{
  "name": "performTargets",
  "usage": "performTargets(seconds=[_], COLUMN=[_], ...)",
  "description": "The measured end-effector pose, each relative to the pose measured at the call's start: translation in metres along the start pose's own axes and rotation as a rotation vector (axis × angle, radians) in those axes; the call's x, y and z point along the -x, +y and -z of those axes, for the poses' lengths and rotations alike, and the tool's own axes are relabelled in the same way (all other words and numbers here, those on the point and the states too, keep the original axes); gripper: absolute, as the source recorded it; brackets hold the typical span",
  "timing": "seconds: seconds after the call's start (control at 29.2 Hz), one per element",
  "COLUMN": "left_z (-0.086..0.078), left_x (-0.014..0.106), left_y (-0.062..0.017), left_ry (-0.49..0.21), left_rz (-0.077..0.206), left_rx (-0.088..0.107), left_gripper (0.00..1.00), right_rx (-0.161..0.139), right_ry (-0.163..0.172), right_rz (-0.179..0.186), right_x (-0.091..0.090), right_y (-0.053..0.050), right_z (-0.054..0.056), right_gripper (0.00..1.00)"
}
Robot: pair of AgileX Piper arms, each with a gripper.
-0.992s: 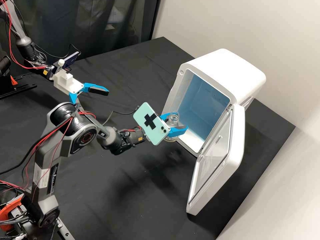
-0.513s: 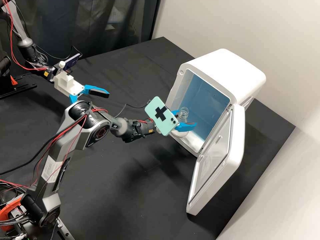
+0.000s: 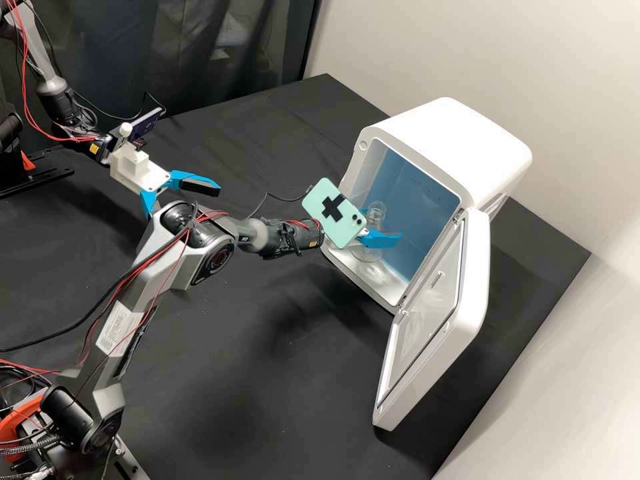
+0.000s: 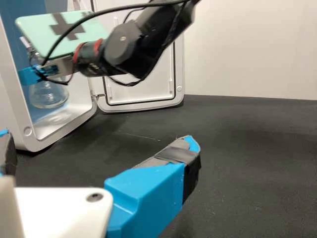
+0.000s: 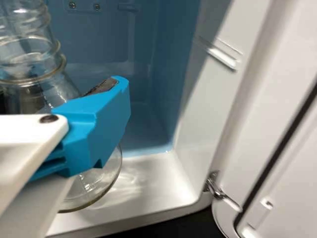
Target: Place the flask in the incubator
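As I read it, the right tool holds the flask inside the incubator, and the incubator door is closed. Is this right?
Not quite. The door is open and swung aside, as the high view shows. The rest is right: the right tool holds the flask inside the incubator.
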Motion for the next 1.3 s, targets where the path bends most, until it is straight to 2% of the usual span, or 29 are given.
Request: performTargets(seconds=[0.14, 0.38, 0.55, 0.89, 0.96, 1.06, 1.3], left_z=[0.001, 0.001, -0.002, -0.003, -0.003, -0.003, -0.003], left_x=[-0.001, -0.004, -0.006, -0.007, -0.007, -0.007, -0.007], left_y=[0.0015, -0.0019, -0.0019, -0.0014, -0.0014, -0.0014, -0.0014], left_ry=[0.01, 0.015, 0.0, -0.002, -0.002, -0.002, -0.002], left_rz=[-0.01, 0.001, 0.004, 0.001, 0.001, 0.001, 0.001], left_rx=[0.005, 0.016, 0.011, 0.012, 0.012, 0.012, 0.012], left_gripper=[1.0, 1.0, 1.0, 1.0, 1.0, 1.0, 1.0], right_rx=[0.014, 0.077, 0.082, 0.167, 0.163, 0.175, 0.165], right_ry=[-0.027, -0.042, -0.046, -0.057, -0.069, -0.072, -0.1], right_rz=[0.005, 0.014, 0.018, 0.033, 0.036, 0.023, 0.003], right_x=[-0.014, -0.031, -0.033, -0.041, -0.041, -0.043, -0.047], right_y=[-0.008, -0.018, -0.022, -0.036, -0.038, -0.038, -0.032], right_z=[0.006, 0.008, 0.006, -0.002, -0.004, -0.004, -0.013], right_gripper=[0.0, 0.0, 0.0, 0.0, 0.0, 0.0, 0.0])
